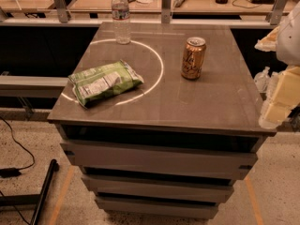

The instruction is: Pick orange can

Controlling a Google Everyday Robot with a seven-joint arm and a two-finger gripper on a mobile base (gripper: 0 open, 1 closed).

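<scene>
orange can point(193, 58) upright on the right half of a grey table point(211, 108); gripper point(281, 95) beside the table's right edge.
it is released; probably best to reach in level with the can's middle.

The orange can point(193, 58), right of centre, is shiny copper-toned metal with a silver top, and the water bottle point(121, 17) at the far edge is clear, smooth plastic. The green bag point(105, 82) on the near left is crinkled, glossy plastic film, lying on the table point(206, 104), whose dark top is smooth and half-glossy. The gripper point(277, 104), at the right edge of the scene beside the table, looks like pale, matt plastic.
</scene>
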